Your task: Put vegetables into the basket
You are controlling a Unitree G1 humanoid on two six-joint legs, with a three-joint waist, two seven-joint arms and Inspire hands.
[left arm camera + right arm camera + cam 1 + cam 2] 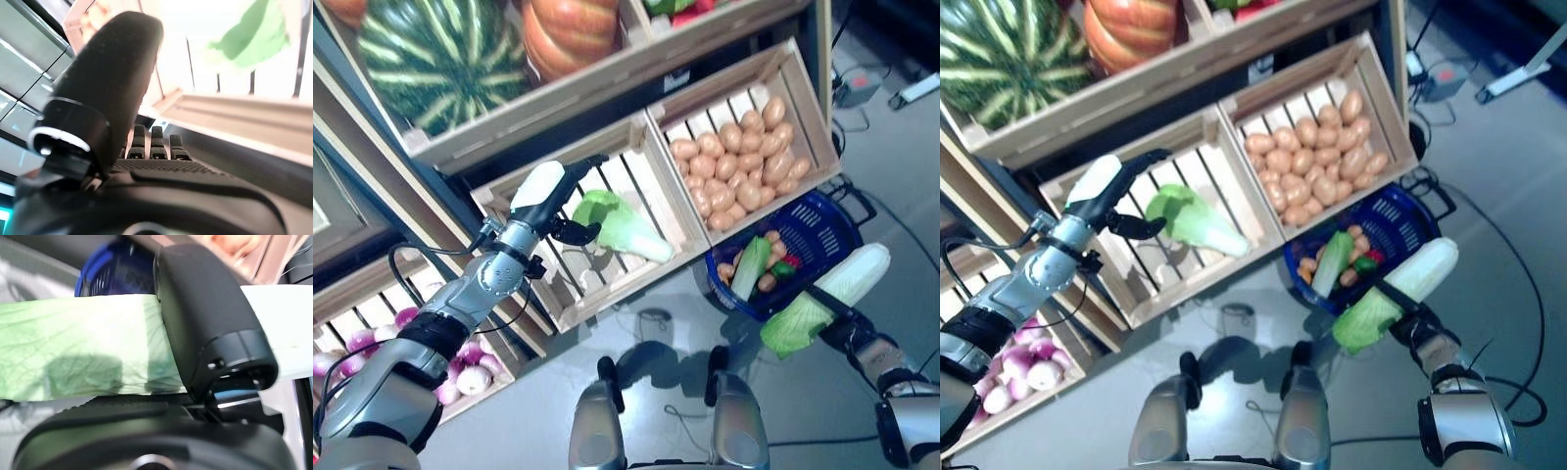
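Right hand (pixel 847 328) sits at roughly 4 o'clock in the head views, forearm rising from the lower right corner, fingers and thumb curled round a long napa cabbage (pixel 827 294) with a pale white stalk end and crinkled green leaf end. That cabbage lies tilted, white end toward 1 o'clock, leaf end toward 7 o'clock, just beside the near rim of the blue basket (pixel 832 230). Its own wrist view shows the thumb (pixel 205 323) pressed over the veined green leaf. The basket is perforated blue plastic, rounded, standing on the grey floor (pixel 646 343) below the potato crate (pixel 803 98), and it already contains a second cabbage (pixel 751 266) among small orange, red and green vegetables. Left hand (pixel 553 196), at 10 o'clock, is extended on a raised silver arm into the slatted wooden crate (pixel 607 294), fingers spread and relaxed, gripping nothing; its thumb points toward a leafy cabbage (pixel 622 227) lying on the slats, near but apart from it. Smooth tan potatoes (pixel 739 162) fill the neighbouring crate. A striped watermelon (pixel 440 54) and a ribbed orange pumpkin (pixel 573 34) occupy the shelf above.
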